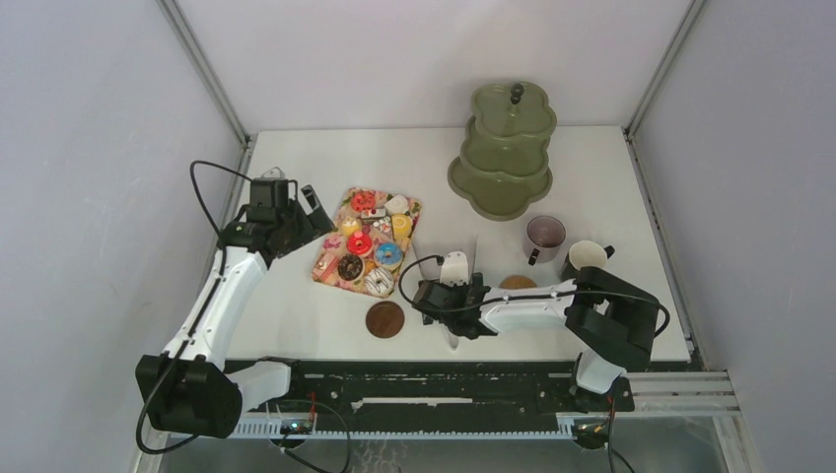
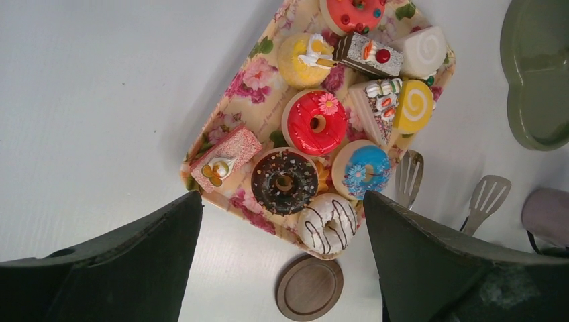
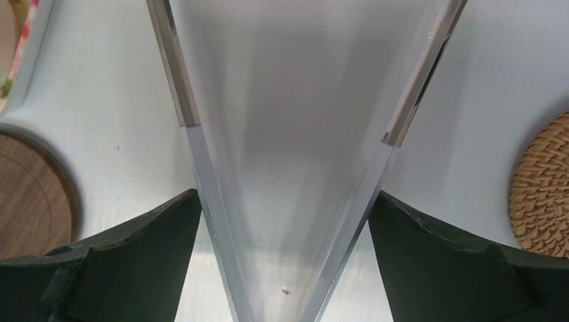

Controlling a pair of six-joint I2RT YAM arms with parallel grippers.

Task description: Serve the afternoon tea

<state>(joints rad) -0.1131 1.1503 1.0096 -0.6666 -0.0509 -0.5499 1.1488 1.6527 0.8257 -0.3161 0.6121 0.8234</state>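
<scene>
The toy pastries (image 1: pixel 367 243), donuts, cake slices and rolls, lie on a floral tray (image 1: pixel 329 268). In the left wrist view the pastries (image 2: pixel 315 123) fill the tray (image 2: pixel 231 111). My left gripper (image 1: pixel 317 212) hovers open and empty at the tray's left side; in its wrist view the left gripper (image 2: pixel 282 201) frames the tray's near end. The mauve mug (image 1: pixel 544 236) and the dark green, white-lined mug (image 1: pixel 586 258) stand at the right. My right gripper (image 1: pixel 453 313) is low over the table, open, its fingers (image 3: pixel 134 255) straddling the metal tongs (image 3: pixel 201 168) near their hinge end.
A three-tier green stand (image 1: pixel 503 148) is at the back right. A wooden coaster (image 1: pixel 384 318) lies below the tray and a woven coaster (image 1: pixel 518 283) is right of the tongs (image 1: pixel 475 251). The tongs' slotted tips (image 2: pixel 409 178) lie beside the tray.
</scene>
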